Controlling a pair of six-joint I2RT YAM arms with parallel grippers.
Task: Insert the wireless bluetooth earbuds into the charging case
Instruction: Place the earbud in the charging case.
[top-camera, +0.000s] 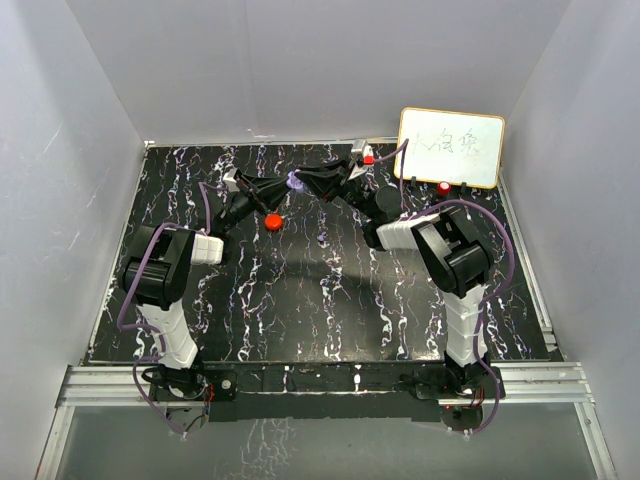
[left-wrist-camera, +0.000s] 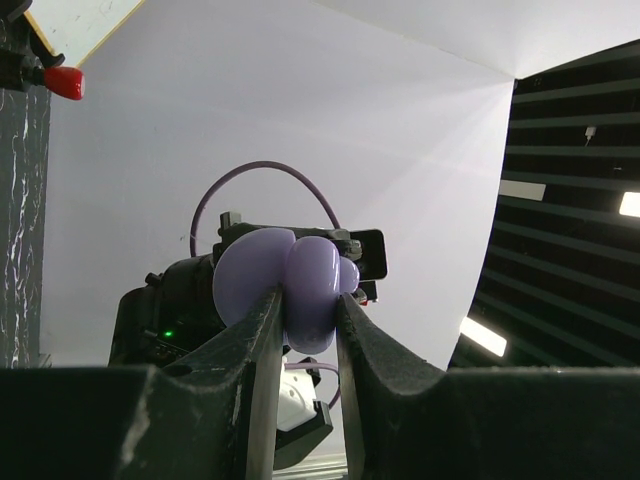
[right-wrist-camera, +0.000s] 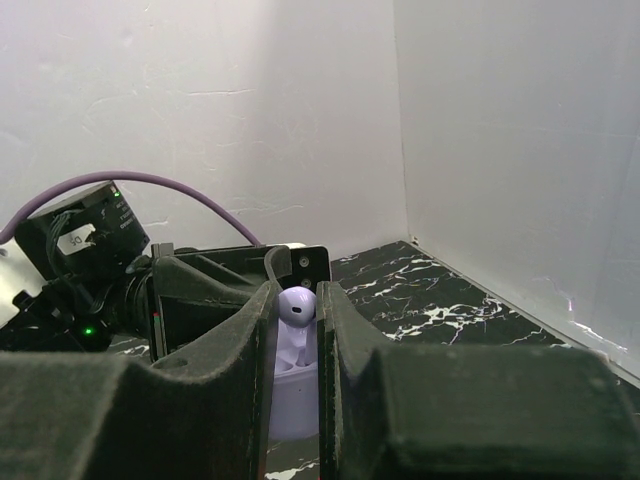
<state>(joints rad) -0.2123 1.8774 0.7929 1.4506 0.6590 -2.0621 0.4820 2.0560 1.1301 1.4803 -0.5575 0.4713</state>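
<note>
My left gripper (top-camera: 283, 186) is shut on an open pale purple charging case (top-camera: 296, 181), held above the table at the back middle. In the left wrist view the case (left-wrist-camera: 300, 285) sits between the fingers (left-wrist-camera: 262, 350). My right gripper (top-camera: 312, 181) faces it and is shut on a pale purple earbud (right-wrist-camera: 297, 304). The earbud's stem points down onto the case's well tray (right-wrist-camera: 292, 395). I cannot tell whether the stem is seated. A round red case (top-camera: 272, 220) lies on the table below the left gripper.
A whiteboard (top-camera: 452, 148) leans at the back right. A red knob (top-camera: 444, 187) sits near it. White walls close in the black marbled table (top-camera: 320, 300) on three sides.
</note>
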